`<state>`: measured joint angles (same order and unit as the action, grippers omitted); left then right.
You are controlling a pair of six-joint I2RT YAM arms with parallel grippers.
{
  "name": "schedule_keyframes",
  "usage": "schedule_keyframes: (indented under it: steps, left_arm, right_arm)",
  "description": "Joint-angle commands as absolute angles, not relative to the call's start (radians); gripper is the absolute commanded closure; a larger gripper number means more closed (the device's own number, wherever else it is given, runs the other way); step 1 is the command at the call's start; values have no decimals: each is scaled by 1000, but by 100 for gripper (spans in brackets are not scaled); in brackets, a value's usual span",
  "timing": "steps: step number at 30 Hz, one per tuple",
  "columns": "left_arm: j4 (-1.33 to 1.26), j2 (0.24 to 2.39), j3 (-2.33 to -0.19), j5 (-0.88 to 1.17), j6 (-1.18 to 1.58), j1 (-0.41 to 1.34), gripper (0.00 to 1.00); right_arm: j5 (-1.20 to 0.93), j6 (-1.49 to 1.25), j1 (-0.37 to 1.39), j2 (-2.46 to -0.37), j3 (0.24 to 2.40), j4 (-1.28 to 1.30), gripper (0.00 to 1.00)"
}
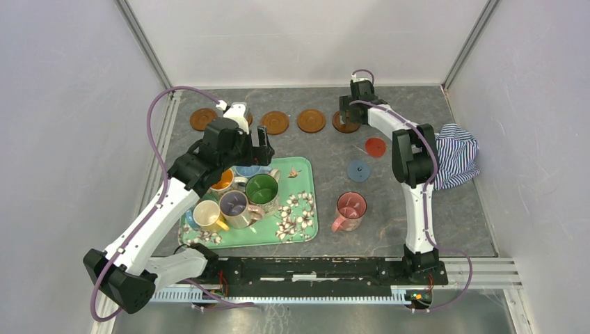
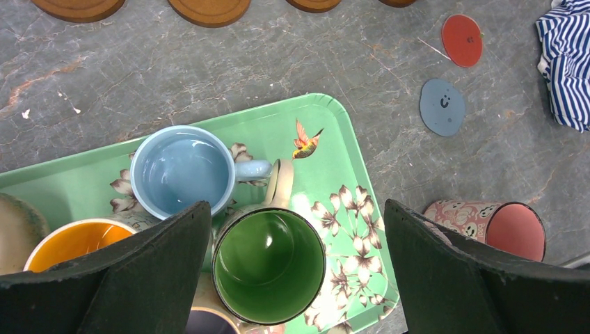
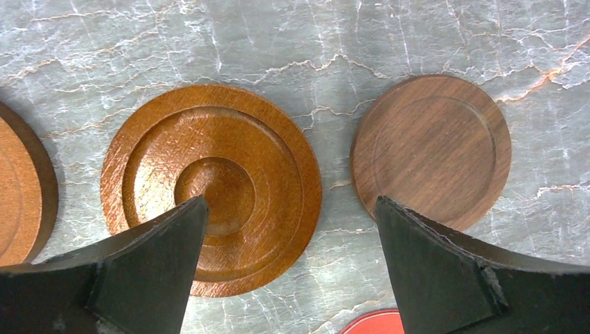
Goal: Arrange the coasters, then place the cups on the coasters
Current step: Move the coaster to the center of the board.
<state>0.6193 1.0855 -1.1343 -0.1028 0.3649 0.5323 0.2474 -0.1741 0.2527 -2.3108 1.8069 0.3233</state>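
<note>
Several orange-brown wood coasters [image 1: 275, 122] lie in a row along the back, with a dark brown coaster [image 3: 431, 149] at the row's right end. My right gripper [image 3: 291, 200] hovers open over the gap between a ringed coaster [image 3: 229, 139] and the dark one. A red coaster [image 1: 375, 147] and a blue-grey coaster [image 1: 358, 170] lie nearer. My left gripper [image 2: 296, 204] is open above the green cup [image 2: 268, 264], holding nothing. The light blue cup [image 2: 181, 170], orange cup [image 2: 69, 243], lilac cup [image 1: 234, 205] and yellow cup [image 1: 209, 214] share the tray. A pink cup [image 1: 350, 211] stands on bare table.
The green floral tray [image 1: 299, 209] sits front left of centre. A blue-striped cloth [image 1: 456, 154] is bunched against the right wall. Enclosure walls close in the left, back and right sides.
</note>
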Motion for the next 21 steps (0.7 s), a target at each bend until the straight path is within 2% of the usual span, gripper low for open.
schedule_keyframes:
  steps: [1,5,10,21]
  left_arm:
    - [612,1060,-1144,-112,308,531,0]
    - [612,1062,-1146,-110,310,531,0]
    - [611,1063,-1147,-103,310,531,0]
    - [612,1058,-1144,-98,312,531,0]
  right_arm:
    - [233,-162,242,-2280,1863,308,2]
    - [235,-166,231,-2237,1866,307,2]
    - [276,-187,198,-2168,1772,268,2]
    - [327,-197,110,-2224,1786,298,2]
